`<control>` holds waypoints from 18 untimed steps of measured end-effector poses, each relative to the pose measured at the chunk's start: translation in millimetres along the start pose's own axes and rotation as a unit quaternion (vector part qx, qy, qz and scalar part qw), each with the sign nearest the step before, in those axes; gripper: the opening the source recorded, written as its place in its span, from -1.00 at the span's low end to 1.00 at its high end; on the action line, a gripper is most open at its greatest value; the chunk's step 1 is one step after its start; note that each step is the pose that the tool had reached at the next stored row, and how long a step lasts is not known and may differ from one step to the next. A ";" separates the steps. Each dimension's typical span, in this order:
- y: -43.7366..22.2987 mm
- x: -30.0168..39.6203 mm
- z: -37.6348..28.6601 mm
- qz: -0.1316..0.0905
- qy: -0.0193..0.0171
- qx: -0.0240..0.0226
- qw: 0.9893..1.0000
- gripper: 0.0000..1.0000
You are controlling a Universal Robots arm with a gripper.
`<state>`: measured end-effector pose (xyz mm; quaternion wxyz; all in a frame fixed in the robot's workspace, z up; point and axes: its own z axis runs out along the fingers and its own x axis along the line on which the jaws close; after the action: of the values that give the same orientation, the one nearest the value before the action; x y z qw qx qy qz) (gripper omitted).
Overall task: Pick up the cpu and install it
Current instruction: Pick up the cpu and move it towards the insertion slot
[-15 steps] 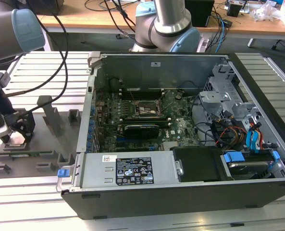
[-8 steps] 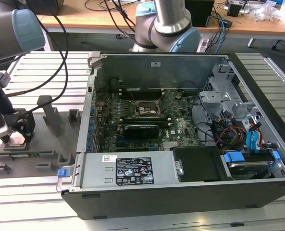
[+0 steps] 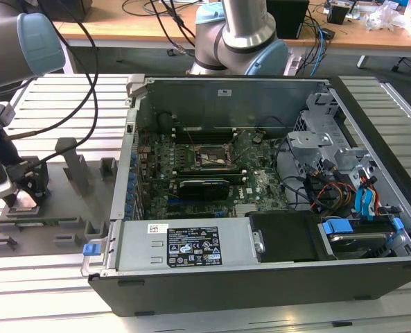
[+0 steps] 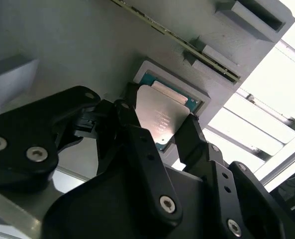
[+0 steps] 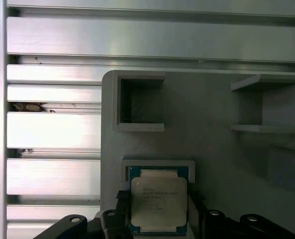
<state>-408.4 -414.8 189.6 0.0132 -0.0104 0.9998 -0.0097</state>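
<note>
Currently, tool [image 3: 25, 191]: low over the grey fixture plate [image 3: 53, 223] at the exterior view's left, set fairly wide, its black fingers [image 4: 137, 139] against two opposite edges of the cpu [image 5: 158, 201].
cpu: silvery top up, lying flat in a shallow square recess of the fixture plate, clasped between the fingers in both wrist views.
fixture plate: rests on the slatted metal table [image 3: 66, 104]; open pockets [image 5: 140, 102] stand near the recess.
computer case [image 3: 260, 277]: open, on the table toward the exterior view's right, well apart from the tool.
socket [image 3: 212, 158]: black-and-metal frame on the green board inside the case.
</note>
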 end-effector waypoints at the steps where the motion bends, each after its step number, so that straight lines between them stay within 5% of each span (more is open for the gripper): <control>1: 0.0 0.0 0.0 0.000 0.000 0.000 1.000 0.09; 11: 0.0 0.0 -0.3 0.000 0.000 0.000 1.000 0.09; 18: -0.2 -0.3 -10.4 0.000 0.000 0.000 1.000 0.09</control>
<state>-408.4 -414.8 200.0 0.0133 -0.0104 0.9998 -0.0094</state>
